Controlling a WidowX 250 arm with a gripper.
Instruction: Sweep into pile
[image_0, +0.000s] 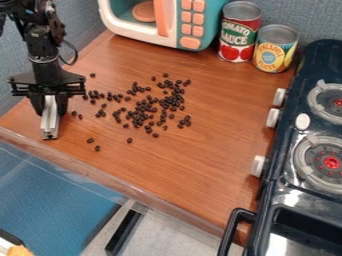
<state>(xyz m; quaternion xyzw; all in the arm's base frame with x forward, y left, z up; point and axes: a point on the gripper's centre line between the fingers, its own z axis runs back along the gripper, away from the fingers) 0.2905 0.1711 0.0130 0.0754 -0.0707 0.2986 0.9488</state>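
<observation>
Worktop (194, 175): brown wood grain, running from the left side across to the stove. Stove (284, 125): dark, glossy, along the right; two round burners with red centres, pale knobs on its left side, a black handle (230, 234) at the near end. Toy microwave (171, 37): far side, left of centre; white and teal, orange handle and buttons, round orange disc inside.

Black arm at far left, tool (51, 103) hanging over the left part of the worktop. Tool closed around a pale grey bar (50, 122), which slants down, its lower end towards the near edge.

Red can (239, 34): upright, right of the microwave. Yellow can (274, 49): upright, just right of the red one and slightly nearer.

Dark beans (138, 116): loose on the worktop, right of the tool. Thickest around the middle of the scatter and up its right side; stragglers left and near, a few well apart.
</observation>
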